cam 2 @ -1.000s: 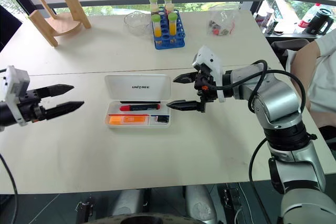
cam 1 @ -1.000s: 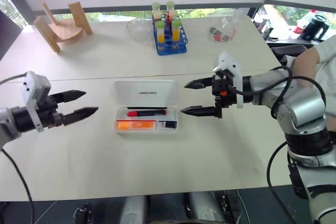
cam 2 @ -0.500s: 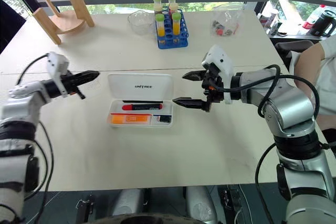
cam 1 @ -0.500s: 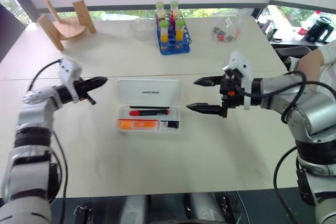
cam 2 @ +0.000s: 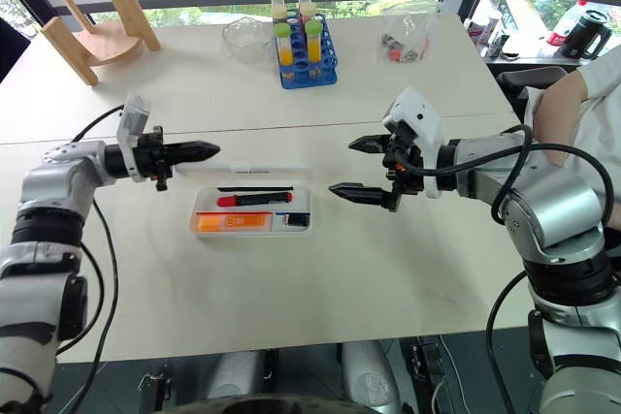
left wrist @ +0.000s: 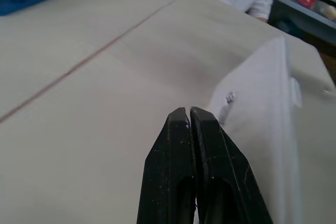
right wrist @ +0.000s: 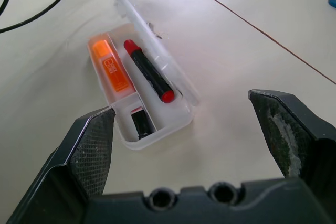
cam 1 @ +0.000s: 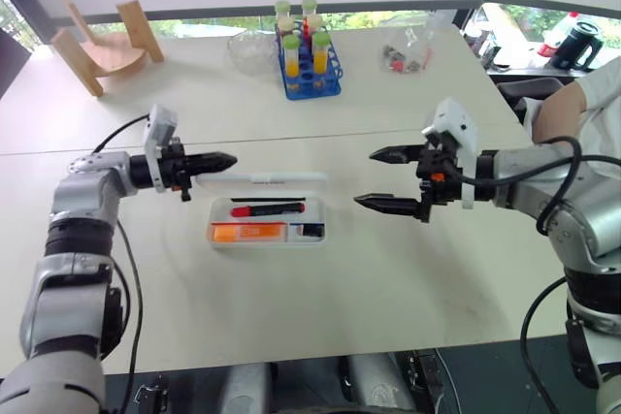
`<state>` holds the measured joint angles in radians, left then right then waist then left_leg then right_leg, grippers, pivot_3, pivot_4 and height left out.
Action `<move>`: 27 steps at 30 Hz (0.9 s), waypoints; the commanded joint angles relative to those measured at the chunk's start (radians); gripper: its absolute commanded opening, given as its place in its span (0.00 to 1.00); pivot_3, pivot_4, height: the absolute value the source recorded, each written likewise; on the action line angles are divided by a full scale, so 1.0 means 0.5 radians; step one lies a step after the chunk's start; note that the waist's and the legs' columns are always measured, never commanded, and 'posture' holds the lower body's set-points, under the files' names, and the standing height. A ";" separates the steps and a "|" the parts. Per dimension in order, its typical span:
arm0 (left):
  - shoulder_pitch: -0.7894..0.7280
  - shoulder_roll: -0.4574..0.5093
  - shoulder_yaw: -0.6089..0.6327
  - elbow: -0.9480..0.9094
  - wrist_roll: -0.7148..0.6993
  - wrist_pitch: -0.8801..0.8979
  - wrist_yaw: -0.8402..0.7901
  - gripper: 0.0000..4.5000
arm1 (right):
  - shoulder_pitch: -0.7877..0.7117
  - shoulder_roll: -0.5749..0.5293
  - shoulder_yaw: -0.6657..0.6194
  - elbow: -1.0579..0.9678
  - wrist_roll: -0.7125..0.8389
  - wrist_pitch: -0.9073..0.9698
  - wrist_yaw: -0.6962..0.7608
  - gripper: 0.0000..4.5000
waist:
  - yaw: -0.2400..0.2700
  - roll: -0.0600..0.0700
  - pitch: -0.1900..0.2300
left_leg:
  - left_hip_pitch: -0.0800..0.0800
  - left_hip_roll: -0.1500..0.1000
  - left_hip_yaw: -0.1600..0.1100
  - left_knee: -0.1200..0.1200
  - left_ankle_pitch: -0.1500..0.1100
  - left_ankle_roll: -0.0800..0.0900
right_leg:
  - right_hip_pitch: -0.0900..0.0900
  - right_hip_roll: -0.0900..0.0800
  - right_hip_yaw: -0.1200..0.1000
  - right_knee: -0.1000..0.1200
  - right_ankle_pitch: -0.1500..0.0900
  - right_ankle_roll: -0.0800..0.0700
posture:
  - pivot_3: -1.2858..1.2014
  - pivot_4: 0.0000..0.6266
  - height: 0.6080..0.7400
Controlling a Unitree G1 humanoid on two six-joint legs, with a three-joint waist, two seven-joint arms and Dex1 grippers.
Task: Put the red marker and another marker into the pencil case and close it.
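Note:
The white pencil case (cam 1: 217, 237) lies mid-table with its lid (cam 1: 281, 178) tipped up nearly on edge. Inside the case lie the red marker (cam 1: 267, 209) and, in front of it, the orange highlighter (cam 1: 250, 233). My left gripper (cam 1: 229, 159) is shut, empty, and points right, its tip against the back of the lid near the lid's left end. In the left wrist view the shut fingertips (left wrist: 181, 116) meet the lid (left wrist: 262, 103). My right gripper (cam 1: 365, 177) hangs open just right of the case, holding nothing. The right wrist view shows the red marker (right wrist: 149, 80) and the highlighter (right wrist: 111, 70).
A small black item (cam 1: 310, 231) sits in the case's right compartment. At the back stand a blue tube rack (cam 1: 309, 55), a glass bowl (cam 1: 250, 48), a wooden stand (cam 1: 102, 41) and a plastic bag (cam 1: 403, 53). A person's sleeve (cam 1: 587, 104) is at the right edge.
My left gripper has shut and swung right to the lid. The lid has gone from lying flat open to standing nearly on edge. The right gripper has stayed open beside the case.

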<state>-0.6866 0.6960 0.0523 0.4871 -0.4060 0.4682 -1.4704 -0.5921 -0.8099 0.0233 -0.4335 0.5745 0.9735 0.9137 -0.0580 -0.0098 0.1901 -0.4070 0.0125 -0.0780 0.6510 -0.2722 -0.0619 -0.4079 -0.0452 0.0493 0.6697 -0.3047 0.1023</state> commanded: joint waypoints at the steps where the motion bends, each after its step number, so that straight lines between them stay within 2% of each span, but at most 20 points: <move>1: 0.094 0.041 -0.039 -0.292 -0.066 0.131 -0.028 0.02 | -0.016 -0.032 -0.057 -0.077 0.047 0.001 -0.013 1.00 | 0.014 0.000 0.000 | 0.000 0.000 0.000 0.000 0.000 0.000 | 0.000 0.000 0.000 0.000 0.000 0.000 | 0.52 0.24 1.00; 8: 0.366 0.023 -0.259 -0.571 0.072 0.048 0.058 0.02 | 0.016 -0.127 -0.037 -0.151 0.113 0.061 0.038 1.00 | 0.037 0.000 0.000 | 0.000 0.000 0.000 0.000 0.000 0.000 | 0.000 -0.001 0.000 0.000 0.000 0.000 | 0.52 0.24 1.00; 11: 0.498 -0.028 -0.400 -0.482 0.283 -0.221 0.186 0.02 | 0.132 -0.221 0.000 -0.213 0.122 0.046 0.101 1.00 | 0.048 0.001 -0.001 | 0.001 0.000 0.000 0.000 0.000 0.000 | 0.002 -0.001 0.000 -0.001 0.000 0.000 | 0.52 0.24 1.00; 13: 0.563 -0.005 -0.419 -0.431 0.324 -0.292 0.188 0.02 | 0.203 -0.252 0.023 -0.221 0.102 -0.022 0.150 1.00 | 0.053 0.003 -0.004 | 0.004 0.000 0.000 0.000 0.000 0.000 | 0.006 -0.001 0.000 -0.002 0.000 0.000 | 0.52 0.24 1.00; 16: 0.530 0.033 -0.325 -0.463 0.241 -0.263 0.199 0.02 | 0.198 -0.256 0.058 -0.175 0.061 -0.113 0.196 1.00 | 0.040 0.005 -0.004 | 0.025 0.000 0.004 -0.002 0.000 0.001 | 0.024 -0.001 0.002 -0.002 0.000 0.000 | 0.52 0.24 1.00; 18: 0.525 0.066 -0.199 -0.626 0.084 -0.113 0.221 0.02 | 0.167 -0.249 0.083 -0.114 0.025 -0.170 0.214 1.00 | 0.025 0.004 -0.004 | 0.038 0.001 0.005 -0.005 -0.001 0.001 | 0.037 0.000 0.002 -0.003 -0.001 0.000 | 0.52 0.24 1.00; 22: 0.641 0.219 0.101 -1.065 -0.188 0.190 0.326 0.02 | 0.153 -0.237 0.118 -0.033 -0.025 -0.258 0.252 1.00 | 0.025 0.001 -0.002 | 0.033 0.004 0.002 -0.005 -0.001 0.001 | 0.030 0.004 0.002 -0.002 0.000 -0.001 | 0.52 0.24 1.00; 27: 0.967 0.399 0.581 -1.587 -0.536 0.622 0.545 0.02 | 0.167 -0.243 0.104 0.027 -0.054 -0.321 0.274 1.00 | 0.030 0.002 -0.002 | 0.027 0.005 -0.002 -0.008 -0.001 0.001 | 0.025 0.000 0.002 -0.006 -0.002 0.000 | 0.52 0.24 1.00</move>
<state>-0.2325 0.8743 0.2641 -0.2306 -0.6158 0.7210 -1.2267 -0.5003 -0.9229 0.0970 -0.4202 0.5514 0.8333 1.0412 -0.0431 -0.0086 0.1893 -0.3937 0.0149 -0.0795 0.6466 -0.2728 -0.0612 -0.3954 -0.0457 0.0504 0.6661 -0.3055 0.1024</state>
